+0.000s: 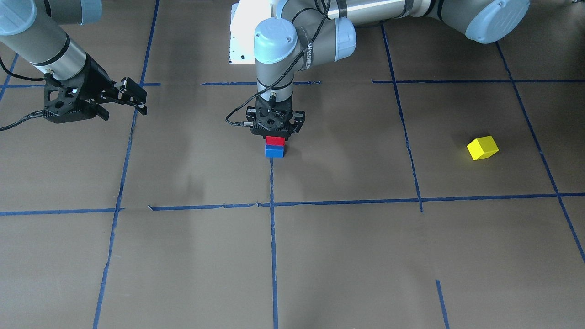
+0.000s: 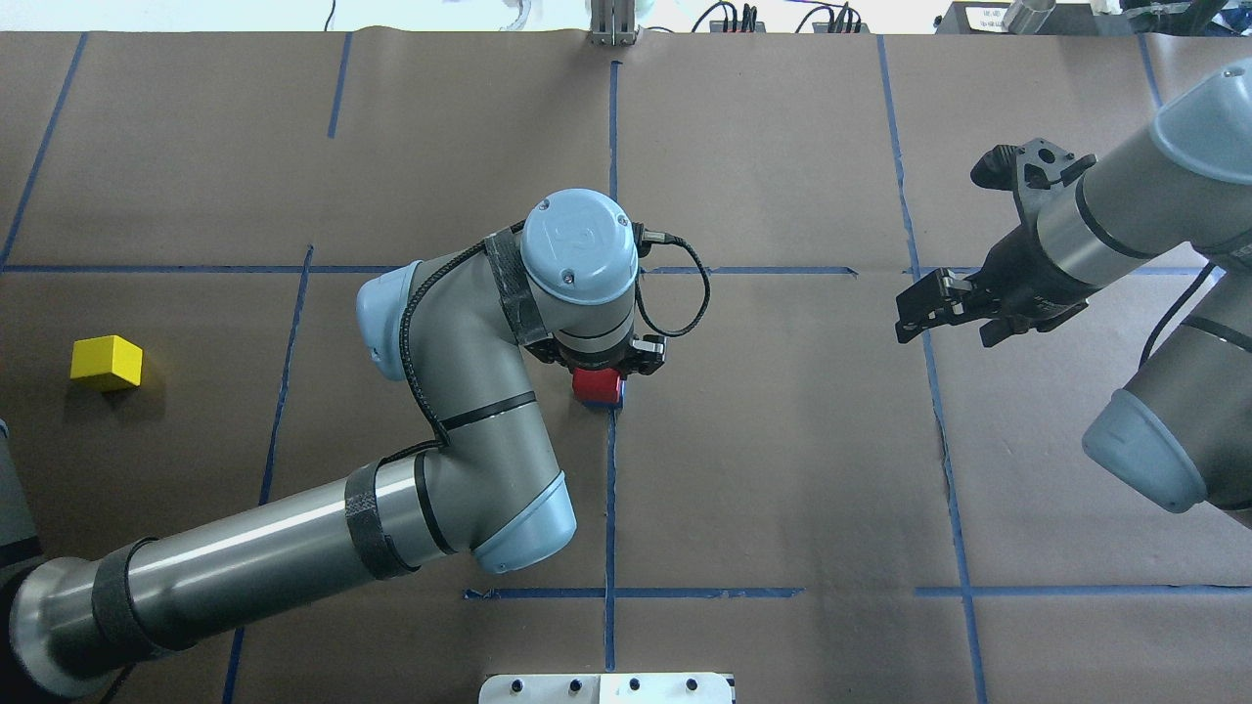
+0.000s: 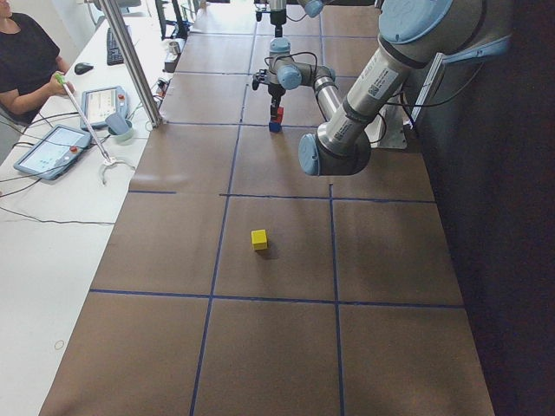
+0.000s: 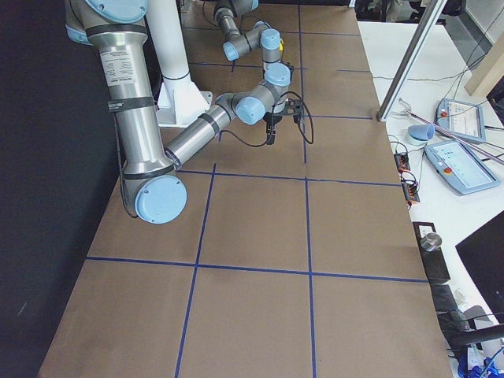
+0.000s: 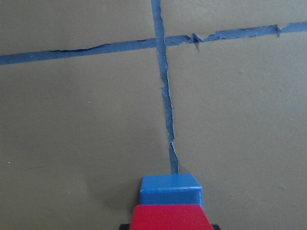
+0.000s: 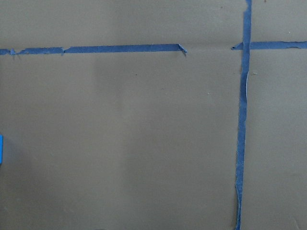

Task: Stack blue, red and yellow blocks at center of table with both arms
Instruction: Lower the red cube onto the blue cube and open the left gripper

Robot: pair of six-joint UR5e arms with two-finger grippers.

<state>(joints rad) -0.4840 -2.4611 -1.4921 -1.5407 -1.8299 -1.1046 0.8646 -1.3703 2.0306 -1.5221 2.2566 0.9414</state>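
Note:
A red block is held just above a blue block at the table's centre, on a blue tape line. My left gripper points straight down and is shut on the red block. In the left wrist view the red block fills the bottom edge and the blue block shows under it. A yellow block lies alone far out on my left side; it also shows in the overhead view. My right gripper is open and empty, held above the table on my right side.
Blue tape lines divide the brown paper table cover into squares. The white robot base plate stands at the table's edge by the robot. A side table with tablets and a seated person runs along the far side.

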